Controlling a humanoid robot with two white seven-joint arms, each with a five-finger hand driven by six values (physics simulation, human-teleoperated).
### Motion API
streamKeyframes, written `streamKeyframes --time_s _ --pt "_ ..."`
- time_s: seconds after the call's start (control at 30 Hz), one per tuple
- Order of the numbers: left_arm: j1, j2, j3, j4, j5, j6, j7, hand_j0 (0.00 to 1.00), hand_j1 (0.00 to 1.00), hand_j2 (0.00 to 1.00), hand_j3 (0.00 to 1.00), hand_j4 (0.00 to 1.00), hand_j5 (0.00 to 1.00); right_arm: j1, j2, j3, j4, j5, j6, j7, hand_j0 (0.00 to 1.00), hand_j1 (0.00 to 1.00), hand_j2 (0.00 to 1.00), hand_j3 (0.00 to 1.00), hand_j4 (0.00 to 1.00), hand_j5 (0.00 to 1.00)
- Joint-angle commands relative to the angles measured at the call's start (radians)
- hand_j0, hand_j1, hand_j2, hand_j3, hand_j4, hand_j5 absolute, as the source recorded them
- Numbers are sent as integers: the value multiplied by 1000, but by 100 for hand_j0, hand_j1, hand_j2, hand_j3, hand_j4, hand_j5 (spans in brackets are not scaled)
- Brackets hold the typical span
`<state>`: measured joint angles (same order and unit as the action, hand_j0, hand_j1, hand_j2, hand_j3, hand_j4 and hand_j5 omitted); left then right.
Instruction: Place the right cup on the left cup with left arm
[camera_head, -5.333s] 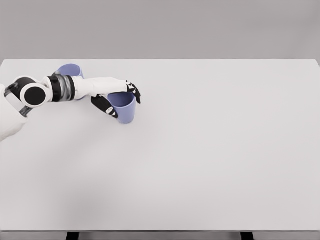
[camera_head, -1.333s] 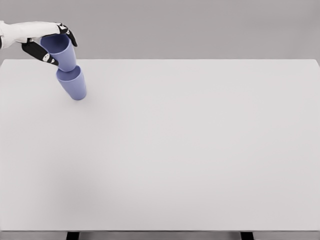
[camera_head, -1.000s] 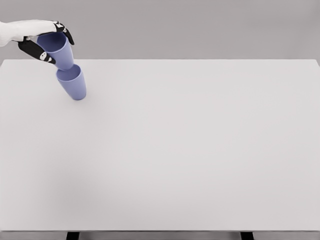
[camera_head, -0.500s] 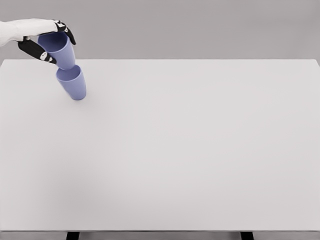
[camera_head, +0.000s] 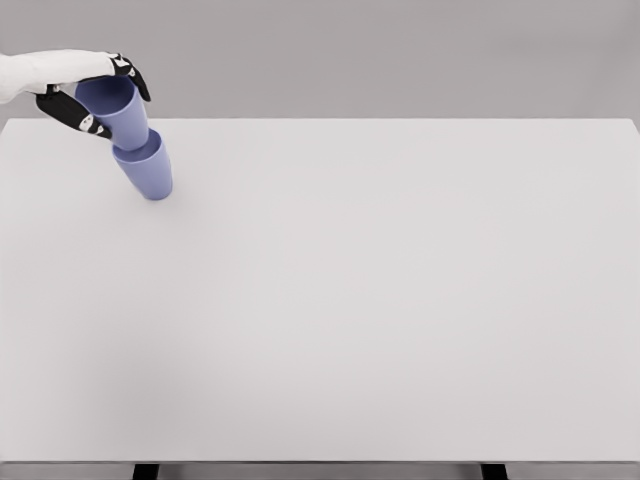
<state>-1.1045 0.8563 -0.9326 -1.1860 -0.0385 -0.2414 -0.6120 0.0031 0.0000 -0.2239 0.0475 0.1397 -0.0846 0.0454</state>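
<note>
Table: the wide white rectangular table (camera_head: 400, 300) offers open room to the right and front; both cups sit near its far left edge.
Left hand: the white left hand with black fingertips (camera_head: 92, 88) grips the upper cup at its rim, likely so the base can drop in freely.
Held cup: the blue plastic tapered cup (camera_head: 116, 108) tilts, its base in the lower cup's mouth.
Lower cup: the 2nd blue plastic cup (camera_head: 148, 172) stands on the table, receiving it.

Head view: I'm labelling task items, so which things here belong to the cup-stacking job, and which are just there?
Belong to the job:
held cup
lower cup
left hand

Just there:
table, which only carries the cups
</note>
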Motion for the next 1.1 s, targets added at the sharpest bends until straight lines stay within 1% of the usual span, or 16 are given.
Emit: streamKeyframes --time_s 0.0,0.43,0.6,0.73,1.07 --pt "0 3 2 -6 0 1 1 50 50 50 50 50 50 0 0 0 0 0 -1 1 100 100 100 100 100 100" --pt "-2 6 5 -44 2 1 1 50 50 50 50 50 50 0 0 0 0 0 -1 1 100 100 100 100 100 100" --pt "-2 29 3 -55 5 1 1 50 50 50 50 50 50 0 0 0 0 0 0 1 100 100 100 100 100 100" --pt "-5 58 3 -79 26 1 1 50 50 50 50 50 50 -2 0 0 0 0 0 -1 100 100 100 100 100 100" --pt "5 55 -3 -81 26 1 1 50 50 50 50 50 50 -2 0 0 0 0 0 1 100 100 100 100 100 100"
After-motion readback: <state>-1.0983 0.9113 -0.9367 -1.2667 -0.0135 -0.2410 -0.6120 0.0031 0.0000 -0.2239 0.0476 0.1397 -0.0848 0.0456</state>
